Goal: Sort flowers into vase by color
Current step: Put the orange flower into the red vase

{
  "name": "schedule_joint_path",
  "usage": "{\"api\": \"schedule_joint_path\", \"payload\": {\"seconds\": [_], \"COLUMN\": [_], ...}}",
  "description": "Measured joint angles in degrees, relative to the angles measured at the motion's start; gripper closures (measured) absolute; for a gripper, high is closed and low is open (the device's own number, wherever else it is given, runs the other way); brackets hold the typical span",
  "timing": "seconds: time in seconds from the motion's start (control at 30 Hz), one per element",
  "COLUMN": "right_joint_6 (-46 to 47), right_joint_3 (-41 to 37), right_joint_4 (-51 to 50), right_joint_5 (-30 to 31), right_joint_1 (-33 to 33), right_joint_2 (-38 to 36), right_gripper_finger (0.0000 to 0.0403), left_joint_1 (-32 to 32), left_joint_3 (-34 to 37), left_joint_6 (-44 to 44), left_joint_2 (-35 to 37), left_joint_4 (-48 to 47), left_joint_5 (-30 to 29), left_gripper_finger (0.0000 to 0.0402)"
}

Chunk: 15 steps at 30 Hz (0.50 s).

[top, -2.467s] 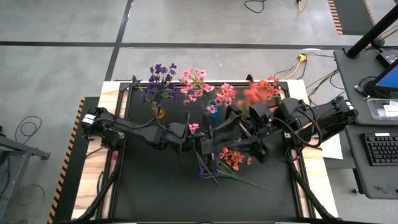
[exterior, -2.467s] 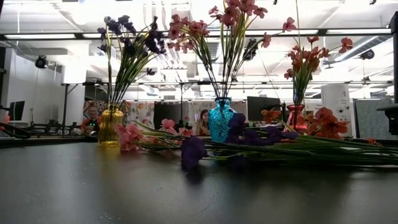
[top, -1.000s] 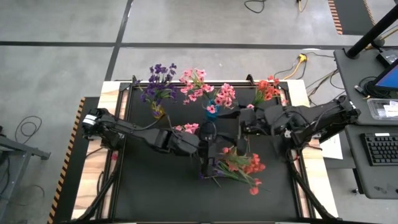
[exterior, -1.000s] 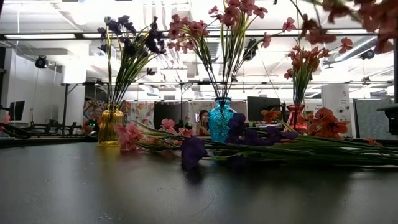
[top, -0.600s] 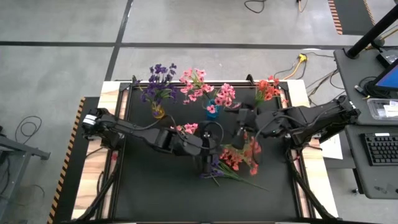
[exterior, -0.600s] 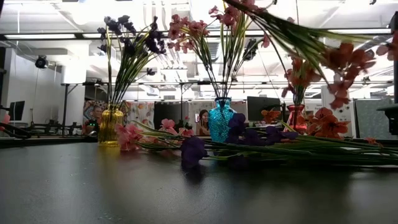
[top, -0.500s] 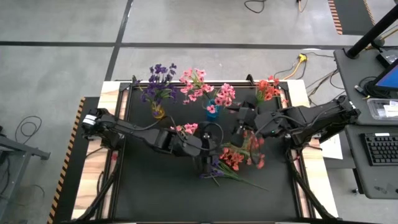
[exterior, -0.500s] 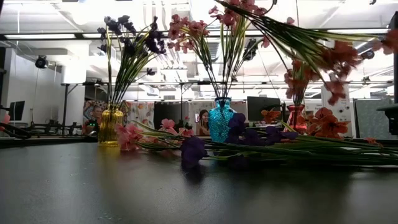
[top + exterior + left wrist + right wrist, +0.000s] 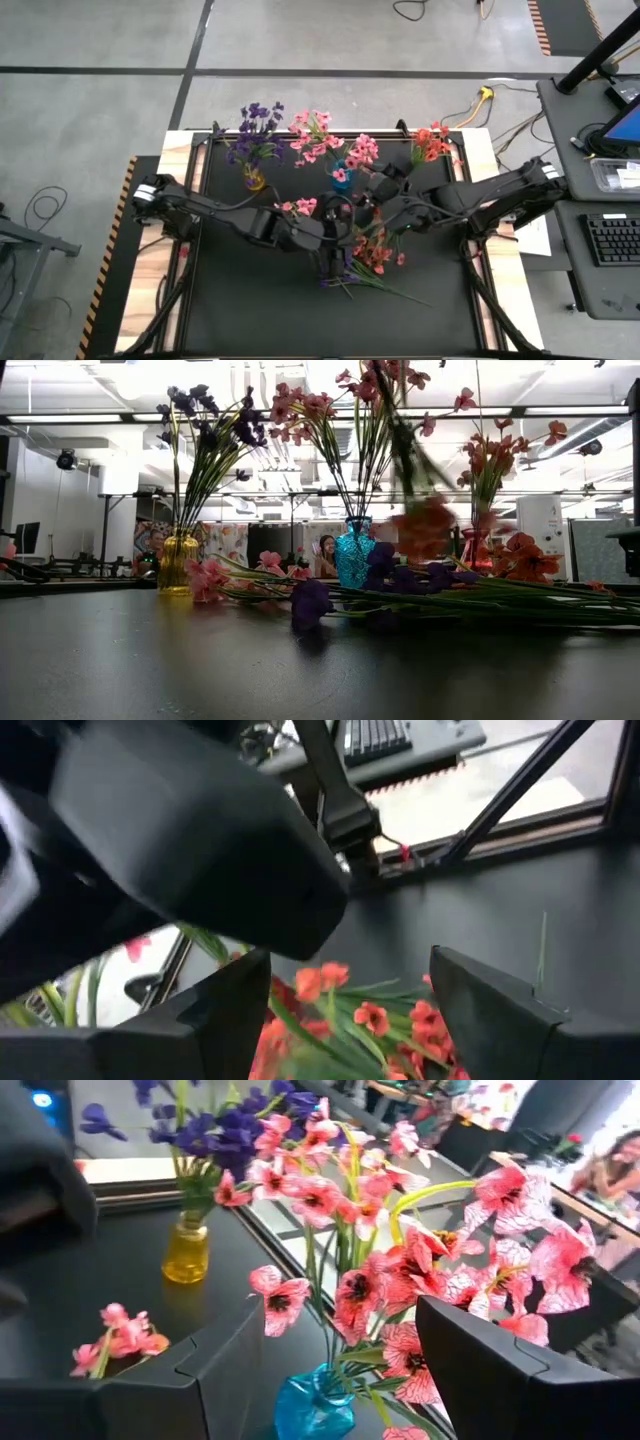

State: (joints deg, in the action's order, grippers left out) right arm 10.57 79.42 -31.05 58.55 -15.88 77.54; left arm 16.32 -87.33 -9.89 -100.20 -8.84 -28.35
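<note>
Coral-red sprig, blurred in the low view and off the table, above its middle. I judged it very light, its thin green stem springy and its blossom cluster soft and easily crushed. I would therefore have taken it on the bare stem, well below the blossoms and clear of the leaves, expecting the head to swing.

It showed small coral-red blossoms bunched over narrow green leaves. Pink and purple flowers lay on the table nearby.

My left gripper stood wide apart and released, poised over the blossoms. My right gripper hung just beside the sprig, toward the far edge. I could not tell whether it gripped the stem.

The matching red vase stood by the far right corner.
</note>
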Motion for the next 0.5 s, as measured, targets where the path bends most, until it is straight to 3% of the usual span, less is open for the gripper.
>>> {"api": "schedule_joint_path", "payload": {"seconds": [0.13,0.3,0.5], "right_joint_6": [4.36,6.77,10.7], "right_joint_3": [0.02,0.0,-0.02], "right_joint_4": [0.21,-0.37,-0.12], "right_joint_5": [0.56,7.2,10.67], "right_joint_1": [0.0,-0.15,-0.26], "right_joint_2": [0.66,2.01,6.68], "right_gripper_finger": [0.0156,0.0157,0.0156], "left_joint_1": [-0.01,0.28,0.71], "left_joint_3": [2.62,6.48,9.15], "left_joint_6": [1.95,4.65,7.3], "left_joint_2": [-0.02,-0.02,0.06], "left_joint_4": [1.48,3.29,2.17], "left_joint_5": [-1.26,-10.1,-11.33], "left_gripper_finger": [0.0143,0.0143,0.0143]}}
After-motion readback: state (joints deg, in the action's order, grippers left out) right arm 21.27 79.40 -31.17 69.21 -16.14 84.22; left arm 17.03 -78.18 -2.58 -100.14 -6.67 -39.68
